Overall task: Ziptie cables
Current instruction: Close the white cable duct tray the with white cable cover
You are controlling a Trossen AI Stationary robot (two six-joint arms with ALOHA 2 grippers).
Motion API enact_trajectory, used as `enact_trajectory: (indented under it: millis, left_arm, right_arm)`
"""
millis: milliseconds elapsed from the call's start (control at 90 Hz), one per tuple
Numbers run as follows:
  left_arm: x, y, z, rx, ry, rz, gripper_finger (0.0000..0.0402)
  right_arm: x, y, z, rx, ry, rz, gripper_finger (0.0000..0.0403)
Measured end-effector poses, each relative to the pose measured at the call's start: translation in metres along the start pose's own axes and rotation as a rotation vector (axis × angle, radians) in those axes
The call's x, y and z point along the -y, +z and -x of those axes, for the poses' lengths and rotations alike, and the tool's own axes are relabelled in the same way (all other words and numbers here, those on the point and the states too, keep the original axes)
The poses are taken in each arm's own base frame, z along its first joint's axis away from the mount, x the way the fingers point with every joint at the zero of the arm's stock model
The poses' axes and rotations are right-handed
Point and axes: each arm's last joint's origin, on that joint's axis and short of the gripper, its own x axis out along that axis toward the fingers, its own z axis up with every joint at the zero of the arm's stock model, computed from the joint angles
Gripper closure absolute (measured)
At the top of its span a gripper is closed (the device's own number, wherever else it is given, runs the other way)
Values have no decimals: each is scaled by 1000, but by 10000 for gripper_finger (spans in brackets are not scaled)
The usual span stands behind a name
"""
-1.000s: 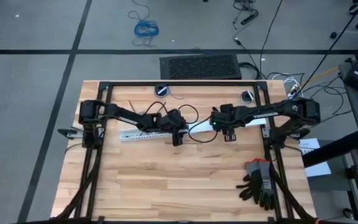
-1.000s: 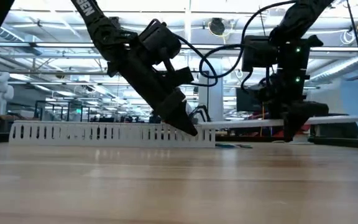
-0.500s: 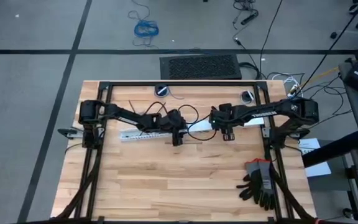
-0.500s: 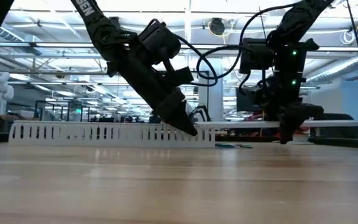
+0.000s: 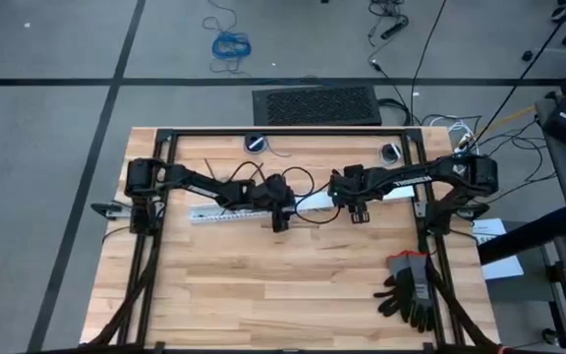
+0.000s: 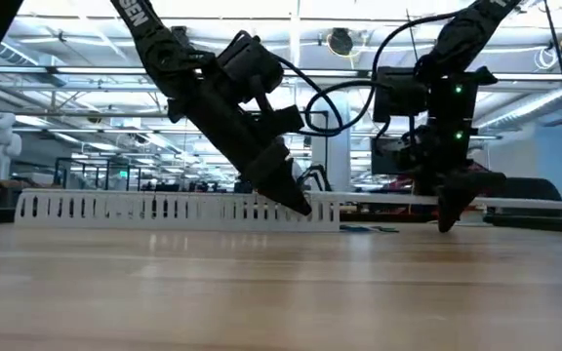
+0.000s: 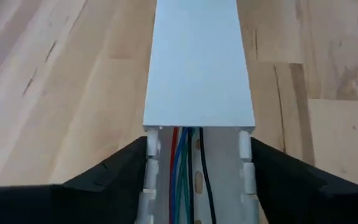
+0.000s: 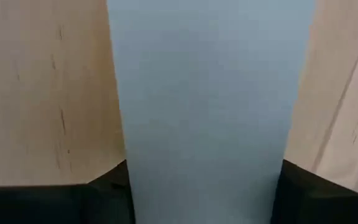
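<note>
A white slotted duct [image 5: 226, 213] lies on the table left of centre. The cables [image 7: 185, 162], red, blue, green and black wires, run inside it. My left gripper [image 5: 281, 212] is shut on the duct's right end [image 6: 325, 210]. A flat white cover strip [image 5: 401, 192] runs off to the right, and its left end [image 7: 197, 93] lies over the duct's end. My right gripper [image 5: 356, 212] is shut on this strip. A thin dark ziptie [image 5: 207, 166] shows beyond the left arm. My left gripper pinches the duct's two slotted side walls [image 7: 149, 149] between its fingers [image 7: 104, 180], at the end where the cover starts. The fingers slant down from the left and lie along the duct, which rests on the table. My right gripper pinches the cover strip by its two long edges [image 8: 122, 168] between its fingers [image 8: 42, 199], coming from above and pointing down across it. The strip [image 6: 515, 203] lies nearly level just above the table, its left end over the duct.
Black gloves [image 5: 411, 287] lie at the table's near right. Two round dark holes [image 5: 255, 143] sit near the far edge. A black frame [image 5: 283, 132] runs around the work area. Bare wood [image 5: 283, 285] lies toward the near edge.
My right gripper has moved toward the table's left and down with the cover strip. The strip has slid toward the duct and sunk from a slight upward slant to nearly level just above the table.
</note>
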Motion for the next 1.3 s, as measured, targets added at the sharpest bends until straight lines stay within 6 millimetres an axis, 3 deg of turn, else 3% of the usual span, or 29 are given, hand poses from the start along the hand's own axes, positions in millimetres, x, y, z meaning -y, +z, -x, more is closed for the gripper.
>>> enact_trajectory:
  millis: [167, 544, 1144, 1300]
  left_arm:
    - [-1, 1, 0, 2, 25, 6, 88]
    - [-1, 1, 0, -1, 52, 54, 85]
    - [6, 0, 2, -33, 99, 57, 130]
    - [5, -1, 2, -42, 105, 56, 130]
  right_arm:
    - [0, 0, 0, -2, 2, 0, 201]
    - [3, 4, 5, -1, 7, 6, 201]
    - [5, 9, 10, -36, 36, -7, 201]
    - [11, 14, 21, -40, 36, -14, 201]
